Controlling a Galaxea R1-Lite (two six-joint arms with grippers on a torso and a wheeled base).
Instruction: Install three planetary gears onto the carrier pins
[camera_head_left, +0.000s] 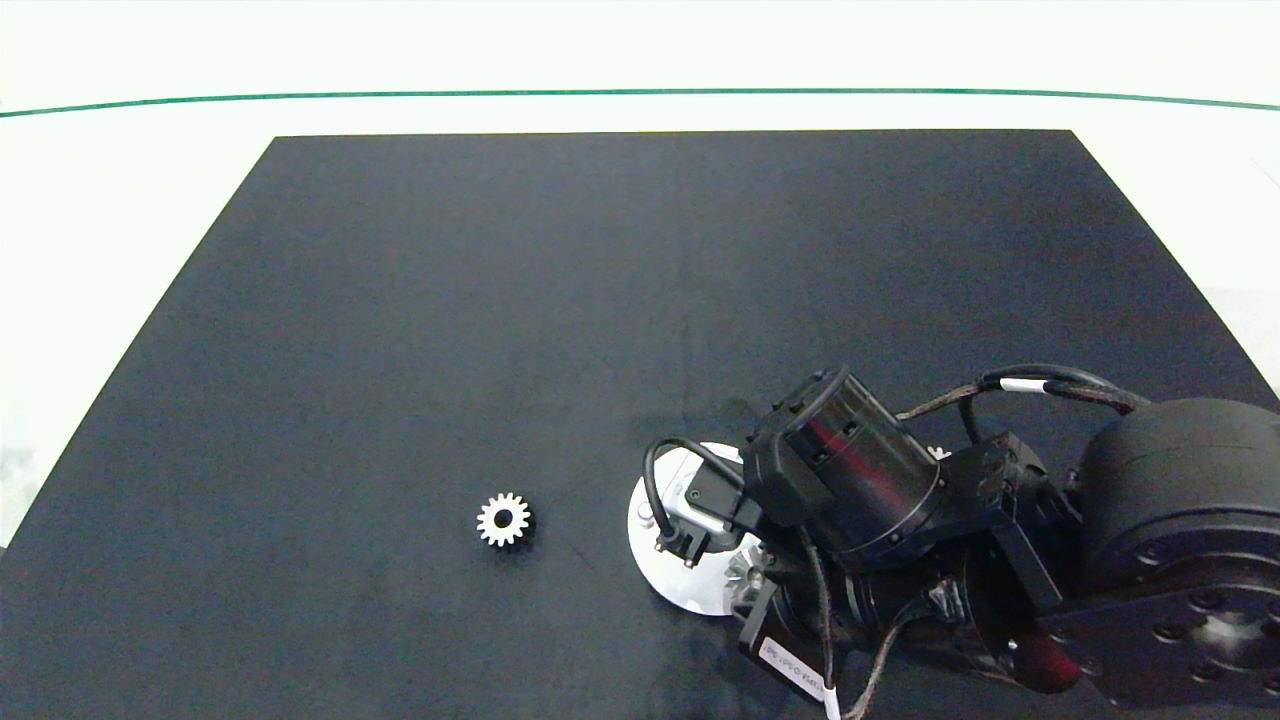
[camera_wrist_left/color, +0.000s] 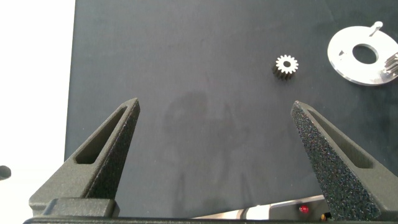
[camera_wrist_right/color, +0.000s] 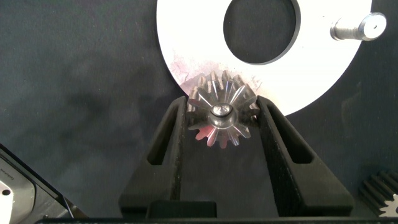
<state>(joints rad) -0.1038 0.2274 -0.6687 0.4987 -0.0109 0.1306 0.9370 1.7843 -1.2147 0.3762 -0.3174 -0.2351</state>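
Dark and bulky, the right arm (camera_head_left: 1000, 540) fills the lower right of the head view, reaching in from the right edge over the white disc (camera_head_left: 650, 560). Its right gripper (camera_wrist_right/color: 222, 118) has both black fingers (camera_wrist_right/color: 171, 143) pressed against the sides of 1 planetary gear (camera_wrist_right/color: 221, 115) — clamped on it, with the gear sitting on a carrier pin whose tip shows through the centre hole. That gear overlaps the rim of the disc on the side nearest the wrist camera. Across the disc's large centre hole (camera_wrist_right/color: 261, 28), a 2nd carrier pin (camera_wrist_right/color: 360, 27) stands bare and upright near the rim.

Another planetary gear (camera_head_left: 503, 519) lies flat on the black mat (camera_head_left: 500, 300), alone, well apart from the disc on its left side in the head view. At the corner of the right wrist view the toothed edge of a 3rd gear (camera_wrist_right/color: 382, 196) shows on the mat — only part of it is visible.

Over bare mat hangs the left gripper (camera_wrist_left/color: 214, 118), its fingers (camera_wrist_left/color: 329, 155) spread wide and holding nothing; from its camera the loose gear (camera_wrist_left/color: 286, 65) and the disc (camera_wrist_left/color: 348, 65) sit far ahead, near each other but not touching.
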